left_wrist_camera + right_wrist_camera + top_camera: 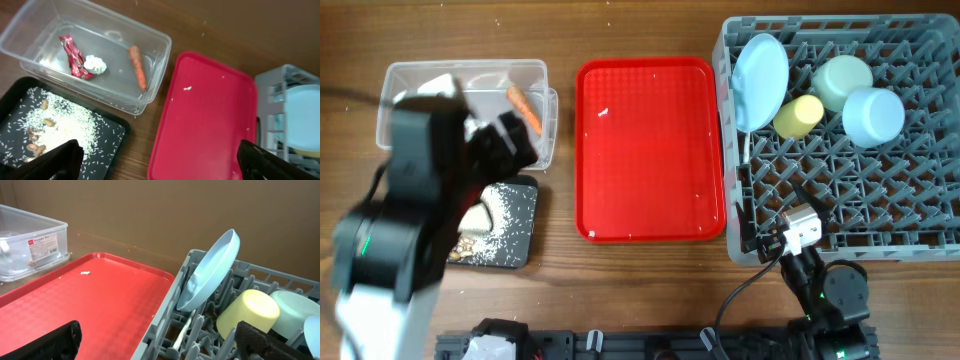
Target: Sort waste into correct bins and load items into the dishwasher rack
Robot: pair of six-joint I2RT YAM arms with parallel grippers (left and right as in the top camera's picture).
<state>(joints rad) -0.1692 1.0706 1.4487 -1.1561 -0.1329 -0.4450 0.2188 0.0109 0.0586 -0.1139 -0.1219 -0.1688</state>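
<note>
The clear tub holds the red-and-white wrapper, the tissue wad and the carrot piece. The black tray holds rice and beige crumbs. My left gripper is open and empty above the front edge of the clear tub; in the overhead view the arm covers part of both bins. The grey rack holds the pale blue plate, yellow cup, mint-green bowl, light blue bowl and white spoon. My right gripper is open and empty at the rack's front left corner.
The flat red serving tray lies between the bins and the rack, with a small white speck on it. The wooden table shows in front of it. The arm bases stand along the front edge.
</note>
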